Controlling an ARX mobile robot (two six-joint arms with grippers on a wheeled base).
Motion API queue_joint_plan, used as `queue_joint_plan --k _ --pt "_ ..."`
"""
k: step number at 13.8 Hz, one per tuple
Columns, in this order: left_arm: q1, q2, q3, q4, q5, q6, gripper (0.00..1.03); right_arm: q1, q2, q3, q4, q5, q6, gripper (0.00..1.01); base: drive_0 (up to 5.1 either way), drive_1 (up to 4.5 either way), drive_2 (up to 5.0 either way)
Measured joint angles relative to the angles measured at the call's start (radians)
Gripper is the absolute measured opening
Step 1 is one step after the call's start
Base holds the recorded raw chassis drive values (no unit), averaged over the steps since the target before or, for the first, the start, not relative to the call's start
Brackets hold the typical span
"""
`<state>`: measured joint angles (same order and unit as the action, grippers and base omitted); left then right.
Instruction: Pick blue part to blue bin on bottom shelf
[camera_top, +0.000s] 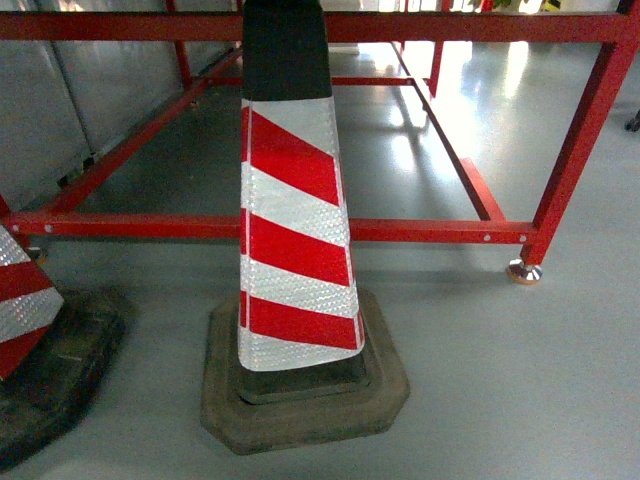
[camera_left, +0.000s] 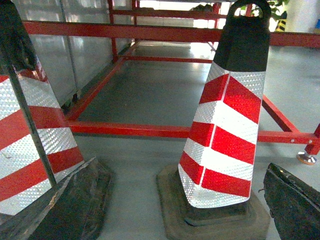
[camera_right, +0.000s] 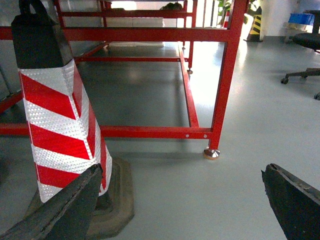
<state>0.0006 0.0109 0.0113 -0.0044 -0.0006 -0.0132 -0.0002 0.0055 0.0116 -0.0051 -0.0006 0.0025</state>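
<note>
No blue part or bottom shelf to see in any of the three views. Cannot tell where the blue part is.

Left pincer (camera_left: 182, 165): spread wide, nothing between its two dark fingers (camera_left: 295, 205). Low down, close to the floor (camera_left: 135, 165). Looking at two cones.

Right pincer (camera_right: 182, 167): spread wide too, nothing held. Dark fingers (camera_right: 65, 210) at the bottom corners of its view, gray floor between them.

Right in front, in the head view, a tall cone (camera_top: 295, 230) with red and white slanted stripes. Black on top, standing upright on a thick dark base (camera_top: 305, 410). A second cone (camera_top: 15, 300) of the same kind at the left edge, only partly in the picture, near the first but not touching.

Behind both cones, a red frame (camera_top: 400, 230) of metal bars, low bar running across just above the floor. One round shiny foot (camera_top: 523, 271) under its right corner post. Bare floor inside the frame.

Gray wall panels (camera_top: 50, 100) at the far left, behind the frame.

Far off in the right wrist view, the wheeled legs of an office chair (camera_right: 300, 75) and a small post with yellow and black stripes (camera_right: 256, 25). Bright light shining on the floor back there.
</note>
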Motion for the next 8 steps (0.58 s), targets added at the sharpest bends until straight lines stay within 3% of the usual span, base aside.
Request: queue_joint_plan --k 8 --pt "0.000 0.000 0.000 0.000 0.000 0.000 0.98 0.000 0.000 0.000 0.000 0.000 0.000 0.98 0.0 0.00 0.0"
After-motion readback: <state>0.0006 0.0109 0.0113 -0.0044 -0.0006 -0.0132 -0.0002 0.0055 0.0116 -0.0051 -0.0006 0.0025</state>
